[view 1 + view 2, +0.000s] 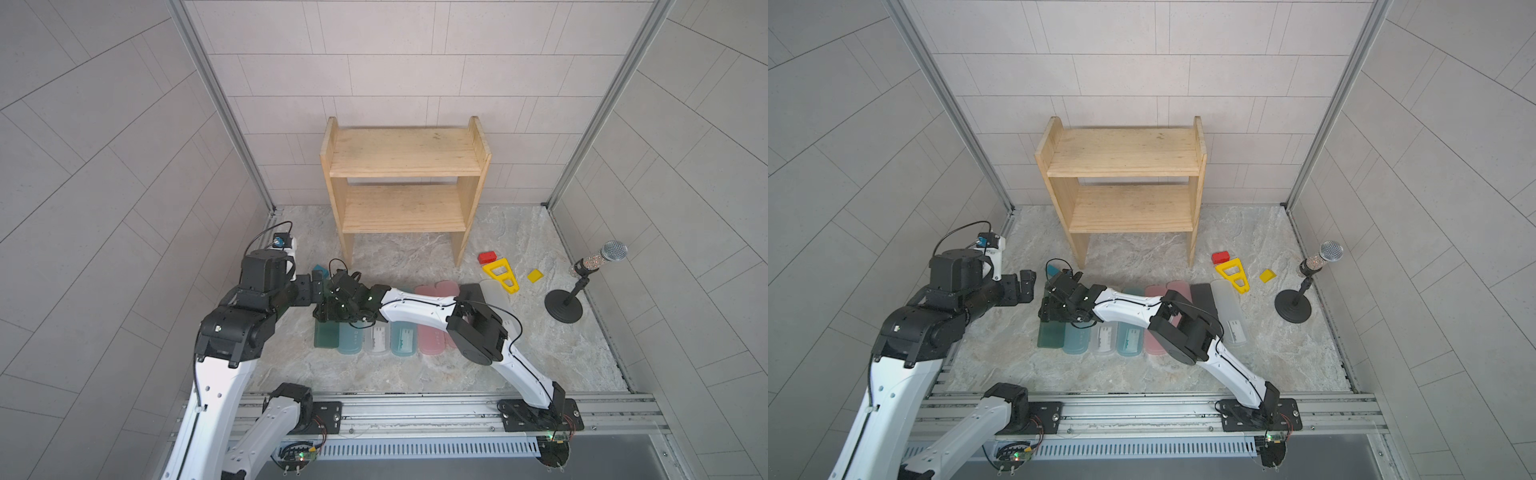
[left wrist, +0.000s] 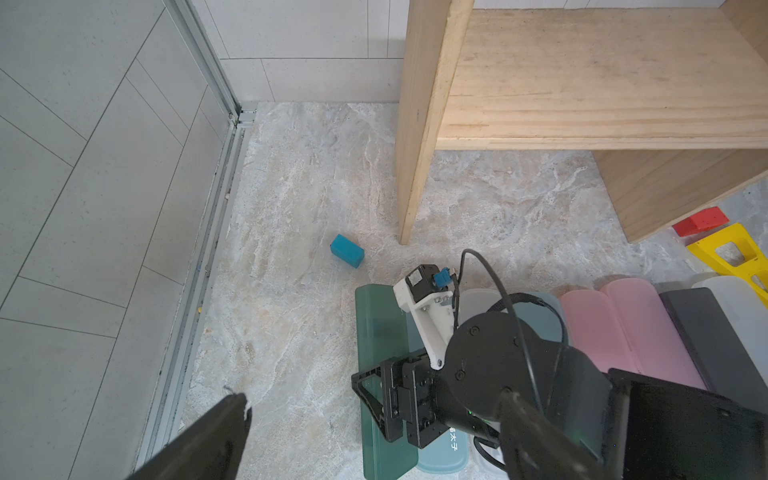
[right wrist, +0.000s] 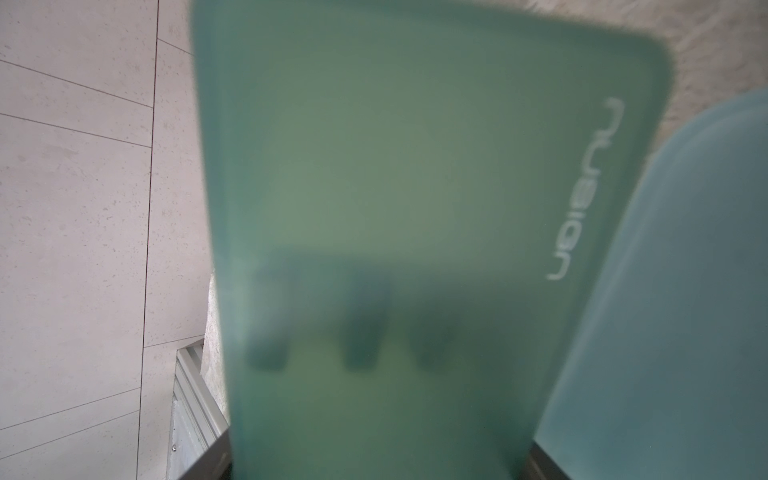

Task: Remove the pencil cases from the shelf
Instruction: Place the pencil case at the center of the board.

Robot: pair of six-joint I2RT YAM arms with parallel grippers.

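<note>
The right gripper (image 1: 328, 313) is pinched shut on the dark green pencil case (image 1: 326, 337), its jaws pressing the two long edges partway along the case's length. In the right wrist view this case (image 3: 415, 166) fills the frame. It is flat, translucent green plastic with rounded corners and pale lettering along one long edge, and dark blurred shapes show through its lid. It rests on the worktop (image 1: 374, 374).

The left gripper (image 1: 1029, 286) is spread wide and holds nothing. It hangs just beside the far end of that case.

All eight pencil cases (image 1: 1128, 340) are down on the worktop in a side-by-side row, long edges close together. The green one is at the left end. After it come a light teal case (image 1: 1076, 341), a frosted white case (image 1: 1104, 338), another teal one, two pink cases (image 2: 615, 324), a black case (image 1: 1205, 295) and a second frosted white one (image 1: 1233, 316). The right arm crosses above most of them.

Past the row lie a small blue block (image 2: 347, 250), a red block (image 1: 487, 257) and a yellow triangular block (image 1: 501, 263).

Farthest back, the two-tier pine shelf (image 1: 405, 151) stands against the wall.
</note>
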